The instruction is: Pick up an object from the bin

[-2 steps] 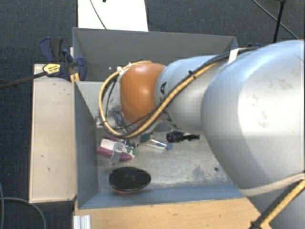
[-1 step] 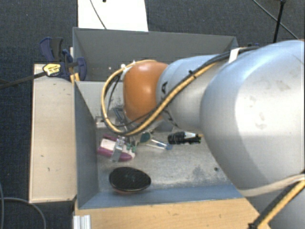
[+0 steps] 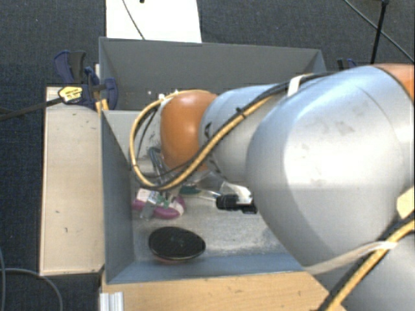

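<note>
By the bin's [image 3: 118,199] left wall lies a purple-and-pink thing [image 3: 160,205] with some green on it, and nearer the front wall a dark round disc [image 3: 176,243]. My gripper [image 3: 167,183] hangs just above the purple-and-pink thing, tucked under my orange cover [image 3: 185,131] — whether it is open or closed, or touching anything, I cannot tell. Just right lies a black-and-white piece [image 3: 235,203], half under my arm [image 3: 324,173].

Robotics lab, by the look. Large grey industrial arm [image 3: 311,173] with orange wrist cover [image 3: 185,128] and yellow cable [image 3: 134,141] looped along it, reaching into a grey metal bin [image 3: 207,60]. Dark carpet [image 3: 39,18] floor around, black cables [image 3: 29,107] trailing loose across it
</note>
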Controlling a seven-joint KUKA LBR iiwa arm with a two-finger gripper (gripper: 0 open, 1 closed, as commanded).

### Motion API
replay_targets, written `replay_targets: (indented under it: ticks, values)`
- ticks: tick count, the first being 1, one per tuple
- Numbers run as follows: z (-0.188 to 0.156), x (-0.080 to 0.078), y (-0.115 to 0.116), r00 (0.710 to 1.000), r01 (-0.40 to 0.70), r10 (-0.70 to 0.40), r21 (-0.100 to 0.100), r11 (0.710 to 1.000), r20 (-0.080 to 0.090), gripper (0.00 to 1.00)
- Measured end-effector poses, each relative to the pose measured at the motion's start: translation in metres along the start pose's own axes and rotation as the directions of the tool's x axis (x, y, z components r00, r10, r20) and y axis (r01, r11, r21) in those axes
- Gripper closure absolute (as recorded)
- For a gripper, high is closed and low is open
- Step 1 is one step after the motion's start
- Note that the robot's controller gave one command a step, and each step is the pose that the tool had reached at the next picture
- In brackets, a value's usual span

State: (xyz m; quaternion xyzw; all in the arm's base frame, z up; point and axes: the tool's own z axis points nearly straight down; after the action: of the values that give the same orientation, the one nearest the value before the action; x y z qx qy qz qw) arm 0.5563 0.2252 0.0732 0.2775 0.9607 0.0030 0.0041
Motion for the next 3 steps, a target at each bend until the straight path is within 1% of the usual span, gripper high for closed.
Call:
replay_targets:
  ticks: [1,2,3]
  values:
    - [-0.0018,-0.0008,0.0012,1.0,-0.001,0.001,-0.004,1.0,0.002,0.0]
    - [-0.0032,0.0006,0.0029,1.0,-0.001,0.001,-0.008,1.0,0.0,1.0]
    - [-0.0076,0.001,0.0051,1.0,0.003,-0.003,0.002,1.0,-0.006,1.0]
